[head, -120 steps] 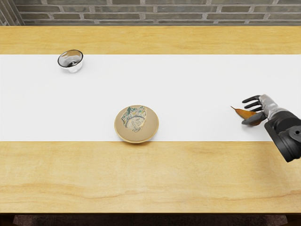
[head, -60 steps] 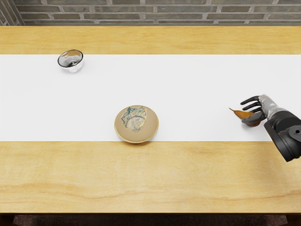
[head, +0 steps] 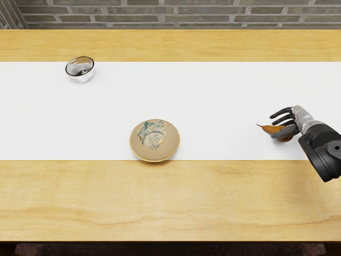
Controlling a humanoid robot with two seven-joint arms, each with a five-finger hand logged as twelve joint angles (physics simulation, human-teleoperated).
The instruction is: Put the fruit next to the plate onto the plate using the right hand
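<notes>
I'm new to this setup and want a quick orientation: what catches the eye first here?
First the dark right hand at the picture's right edge, closed around an orange-brown fruit. Then the patterned plate at the front edge of the white runner, well apart from the fruit, and a shiny silver bowl far off at the upper left.

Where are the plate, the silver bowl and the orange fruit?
plate (head: 154,140): head view, on its patterned middle.
silver bowl (head: 80,68): head view, on its inner wall.
orange fruit (head: 268,128): head view, on its pointed left part, the part that shows.
</notes>
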